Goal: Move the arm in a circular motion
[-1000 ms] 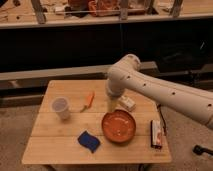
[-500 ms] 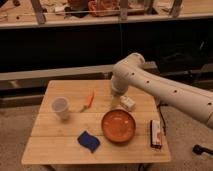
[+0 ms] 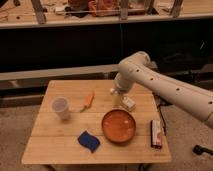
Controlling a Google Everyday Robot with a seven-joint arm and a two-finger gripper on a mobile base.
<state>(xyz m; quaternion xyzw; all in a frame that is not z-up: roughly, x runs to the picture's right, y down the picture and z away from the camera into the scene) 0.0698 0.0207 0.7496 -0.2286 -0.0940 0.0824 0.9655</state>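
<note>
Mid-circle now: my arm [image 3: 165,87] reaches in from the right over the back of the table [image 3: 50,145]. The gripper [image 3: 118,96] hangs between the carrot [image 3: 88,100] and a small white box [image 3: 129,103]. Jaws spread or pressed together, I cannot tell. Next I curve on, staying above the orange bowl [image 3: 119,126]. My elbow has drifted right and up over the last second.
</note>
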